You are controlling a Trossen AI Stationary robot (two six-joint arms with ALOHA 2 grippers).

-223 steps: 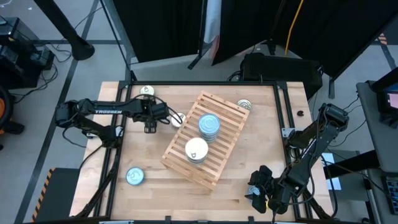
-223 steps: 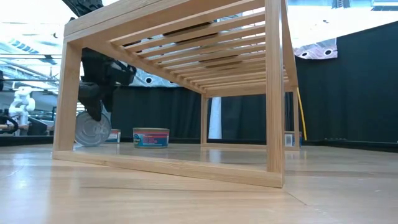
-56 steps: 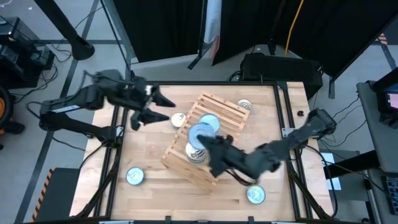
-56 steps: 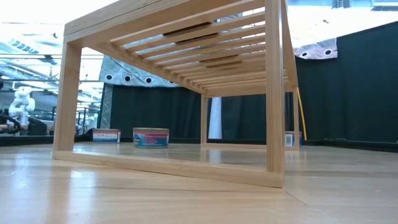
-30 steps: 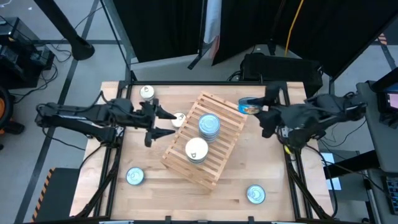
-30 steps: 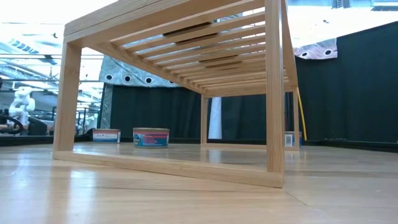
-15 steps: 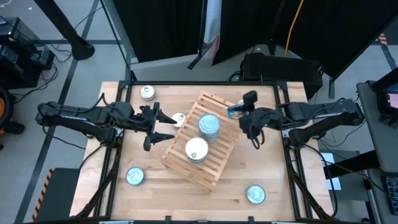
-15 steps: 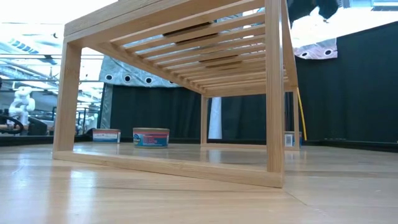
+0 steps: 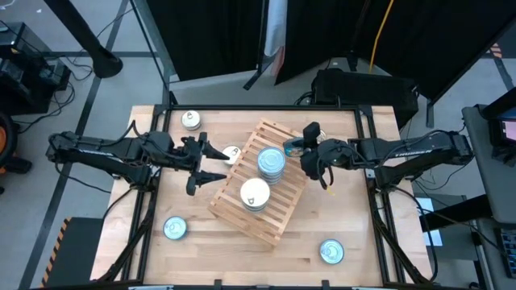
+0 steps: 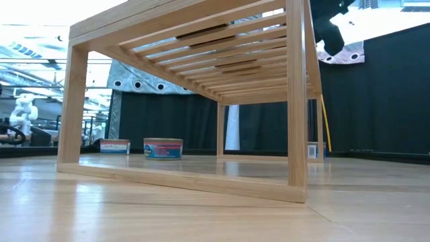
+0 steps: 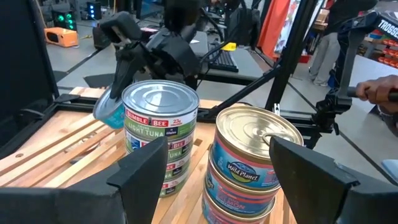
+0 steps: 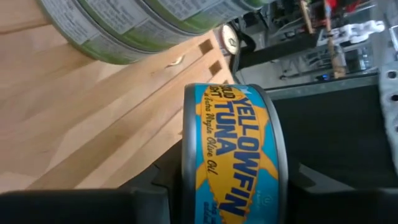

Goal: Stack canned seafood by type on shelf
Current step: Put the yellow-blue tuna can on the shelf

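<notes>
The shelf (image 9: 282,181) is a slatted light-wood rack lying askew mid-table. Two stacks of tins stand on it: a silver-topped green-label stack (image 9: 271,161) (image 11: 160,134) and a pale-topped pink-label stack (image 9: 255,193) (image 11: 252,165). My right gripper (image 9: 305,153) (image 12: 233,186) hovers over the shelf's far right part, just right of the silver-topped stack, shut on a blue yellowfin tuna tin (image 9: 294,147) (image 12: 233,155). My left gripper (image 9: 211,161) (image 11: 217,149) stands open in the air at the shelf's left side, facing the stacks. My right gripper pinches the blue tin between its two fingers (image 12: 146,190), one on each flat face (image 12: 186,180), so the printed side wall faces the wrist camera. The tin is lifted clear of the shelf, tipped on edge, and hangs below the fingers (image 11: 109,112).
Loose tins lie on the tabletop: one by the shelf's left edge (image 9: 231,153), one at the far left (image 9: 190,119), a blue-topped one at the near left (image 9: 174,228), another at the near right (image 9: 331,251). In the low view the shelf's frame (image 10: 295,101) fills the foreground.
My right gripper has risen and gone from the table's near right corner toward the shelf, and now hangs beside the silver-topped stack, holding the blue tin. The tin stays clear of the shelf.
</notes>
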